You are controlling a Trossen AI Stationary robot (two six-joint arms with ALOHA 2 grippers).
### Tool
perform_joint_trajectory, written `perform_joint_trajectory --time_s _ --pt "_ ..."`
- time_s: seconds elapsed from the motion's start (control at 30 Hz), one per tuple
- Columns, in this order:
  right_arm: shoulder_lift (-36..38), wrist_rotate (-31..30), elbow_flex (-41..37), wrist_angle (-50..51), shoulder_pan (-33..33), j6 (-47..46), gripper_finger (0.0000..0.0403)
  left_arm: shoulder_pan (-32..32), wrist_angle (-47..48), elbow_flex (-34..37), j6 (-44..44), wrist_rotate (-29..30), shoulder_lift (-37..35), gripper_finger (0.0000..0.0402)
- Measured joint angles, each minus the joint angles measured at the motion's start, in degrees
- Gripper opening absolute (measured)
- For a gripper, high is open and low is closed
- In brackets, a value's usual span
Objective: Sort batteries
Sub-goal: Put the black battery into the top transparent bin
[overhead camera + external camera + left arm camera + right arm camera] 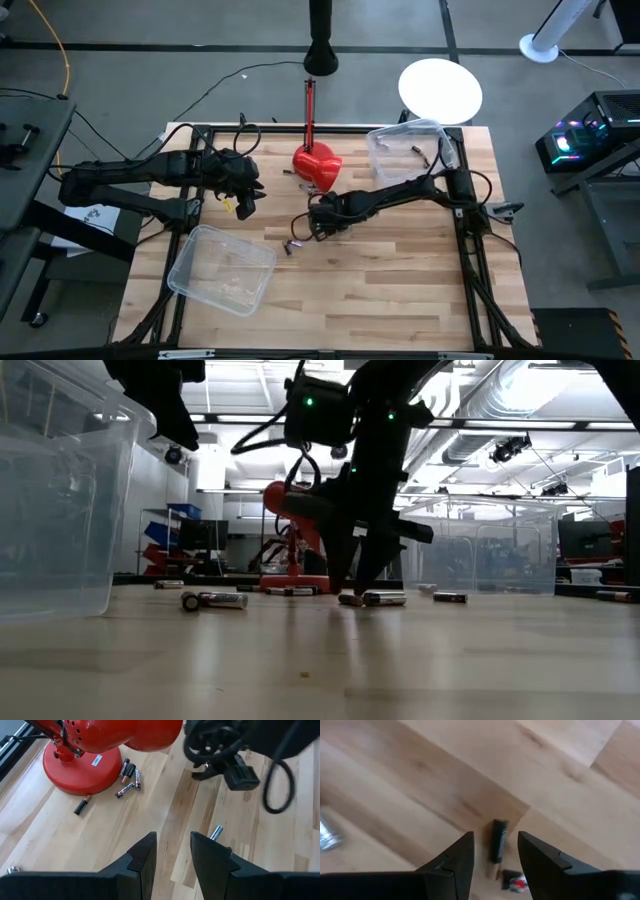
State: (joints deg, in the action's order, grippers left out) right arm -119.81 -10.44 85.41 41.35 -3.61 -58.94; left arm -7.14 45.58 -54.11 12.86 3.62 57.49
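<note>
Right under your right wrist camera are the two dark fingers of the right gripper (pixel 495 835). They are spread apart. A small dark battery (pixel 499 840) lies on the wood between them. Nothing squeezes it yet. The fingers stand on both sides so that one squeeze can catch it, I think. Another small thing with a red mark (pixel 515 882) lies close to it, so you may need to be careful to take just one.

From low down you can see this gripper come down near the middle of the table (pixel 380 290), its tips just above the wood. Two more batteries (pixel 222 600) lie a bit to the side, apart from it.

More batteries (pixel 129 777) sit in a little bunch against the foot of the red thing (pixel 82 762). They are crowded there, so they look harder to pick.

Your left gripper (pixel 172 840) hangs near the red thing. Its fingers are apart too and hold nothing. A silvery battery (pixel 216 832) lies just beside one finger.

One clear bin (pixel 222 268) waits on the left arm's side. The other clear bin (pixel 405 150) is at the far edge on the right arm's side. Each arm has a bin close by, so a battery does not have to travel far.
</note>
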Motion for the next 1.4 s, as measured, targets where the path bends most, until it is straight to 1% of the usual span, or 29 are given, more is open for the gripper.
perform_joint_trajectory --time_s 0.1,0.23,0.4,0.47,0.5,0.57,0.6,0.63,0.73,0.83,0.9,1.07,1.13,1.23,1.33,1.4 --pt "-0.1 -0.9 0.0 -0.3 -0.8 -0.5 0.0145 0.0 0.0 0.0 0.0 0.0 0.0 0.0113" --pt "-2.2 0.2 0.2 -0.3 -1.2 -0.6 0.0145 0.0 0.0 0.0 0.0 0.0 0.0 0.0113" --pt "-4.6 -0.7 0.4 0.0 -1.3 -2.4 0.0139 0.0 0.0 0.0 0.0 0.0 0.0 0.0113" --pt "-4.7 -1.8 0.4 0.5 -1.4 -2.6 0.0115 0.0 0.0 0.0 0.0 0.0 0.0 0.0113" --pt "-4.4 -2.3 0.6 1.4 -1.4 -2.6 0.0094 0.0 0.0 0.0 0.0 0.0 0.0 0.0113" --pt "-3.3 -3.5 1.9 4.6 -1.4 -1.6 0.0036 0.0 0.0 0.0 0.0 0.0 0.0 0.0113" --pt "-2.4 -4.3 2.4 6.5 -1.4 -0.4 0.0021 0.0 0.0 0.0 0.0 0.0 0.0 0.0113" --pt "-1.7 -6.3 3.1 9.7 -1.4 0.5 0.0017 0.0 0.0 0.0 0.0 0.0 0.0 0.0113" --pt "3.9 -12.6 6.7 19.0 -0.8 0.9 0.0024 0.0 0.0 0.0 0.0 0.0 0.0 0.0113" --pt "11.6 -20.8 9.1 29.4 0.2 -0.5 0.0011 0.0 0.0 0.0 0.0 0.0 0.0 0.0113" --pt "15.6 -25.9 9.1 33.5 1.2 -3.4 0.0007 0.0 0.0 0.0 0.0 0.0 0.0 0.0113" --pt "24.7 -33.1 8.7 46.2 6.2 -11.0 0.0012 0.0 -0.7 0.0 0.0 0.0 0.0 0.0113" --pt "26.1 -34.0 7.4 48.9 8.9 -13.1 0.0012 0.0 -2.2 0.0 -0.8 0.0 0.0 0.0113" --pt "28.1 -33.1 4.1 46.9 13.3 -12.3 0.002 0.0 -5.9 0.0 -3.0 0.0 0.0 0.0113" --pt "29.4 -31.4 0.8 45.0 17.8 -9.4 0.0043 -0.1 -8.5 0.0 -4.8 1.4 0.0 0.0113" --pt "29.1 -29.9 -1.3 42.6 20.3 -7.3 0.0068 -0.3 -9.3 0.0 -5.0 3.4 0.1 0.0113"
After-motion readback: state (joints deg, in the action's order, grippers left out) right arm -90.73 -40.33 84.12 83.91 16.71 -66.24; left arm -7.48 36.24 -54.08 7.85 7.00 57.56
